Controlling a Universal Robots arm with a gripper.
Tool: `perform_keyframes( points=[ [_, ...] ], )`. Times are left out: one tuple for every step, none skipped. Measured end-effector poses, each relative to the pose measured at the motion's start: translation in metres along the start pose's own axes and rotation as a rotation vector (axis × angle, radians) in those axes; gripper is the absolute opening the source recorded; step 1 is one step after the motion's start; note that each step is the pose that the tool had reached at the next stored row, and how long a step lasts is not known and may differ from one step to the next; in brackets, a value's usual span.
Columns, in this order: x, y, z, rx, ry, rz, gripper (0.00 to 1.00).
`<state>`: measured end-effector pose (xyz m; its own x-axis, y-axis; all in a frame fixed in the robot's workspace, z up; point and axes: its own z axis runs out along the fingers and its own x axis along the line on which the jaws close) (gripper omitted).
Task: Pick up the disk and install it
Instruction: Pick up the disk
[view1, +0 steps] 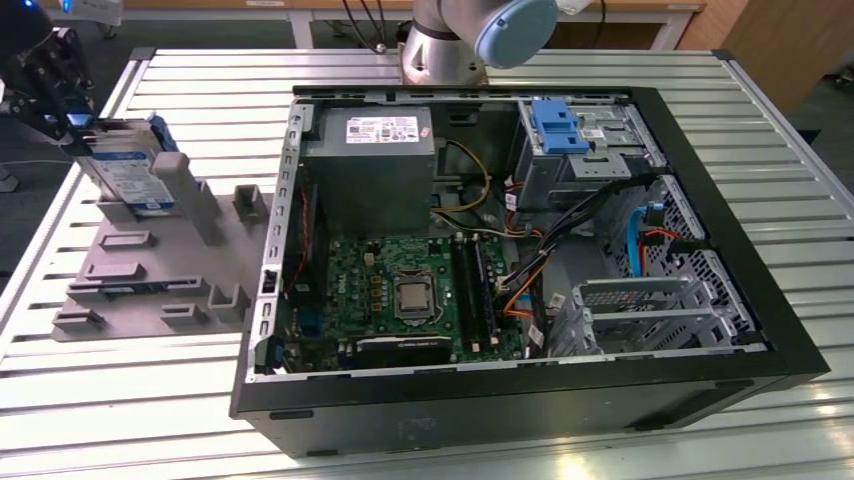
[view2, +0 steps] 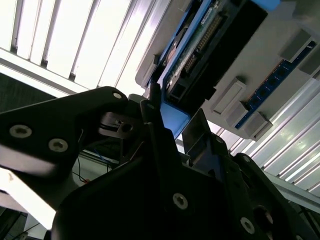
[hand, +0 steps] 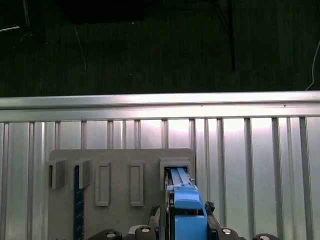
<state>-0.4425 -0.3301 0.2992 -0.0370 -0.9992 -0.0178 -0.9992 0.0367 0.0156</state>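
Blue-framed, the disk (view1: 134, 175) leans in the grey holder (view1: 160, 265), upper left of the exterior view. The claw (hand: 187, 225) straddling it is opening. We fear a skewed lift could jam it.

The arm (view1: 461, 35) reaches out from its base. The hand (view1: 80, 125) points down, its fingers (hand: 156, 219) opening either side of the disk (hand: 186, 210).

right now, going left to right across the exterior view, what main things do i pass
disk → grey power-supply box → upright blue bracket → metal drive cage
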Motion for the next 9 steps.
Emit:
perform_keyframes(
  points=[
    [0.0000, 0.0000, 0.0000, 0.0000, -0.0001, 0.000, 0.44],
    [0.0000, 0.0000, 0.0000, 0.0000, 0.0000, 0.000, 0.44],
    [0.0000, 0.0000, 0.0000, -0.0001, 0.0000, 0.000, 0.44],
    [0.0000, 0.0000, -0.0001, -0.0001, 0.0000, 0.000, 0.44],
    [0.0000, 0.0000, -0.0001, -0.0001, 0.0000, 0.000, 0.44],
    [0.0000, 0.0000, 0.0000, -0.0001, 0.0000, 0.000, 0.44],
    [0.0000, 0.0000, -0.0001, -0.0001, 0.0000, 0.000, 0.44],
    [0.0000, 0.0000, 0.0000, -0.0001, 0.0000, 0.000, 0.43],
    [0.0000, 0.0000, -0.0001, -0.0002, 0.0001, 0.000, 0.43]
  ],
)
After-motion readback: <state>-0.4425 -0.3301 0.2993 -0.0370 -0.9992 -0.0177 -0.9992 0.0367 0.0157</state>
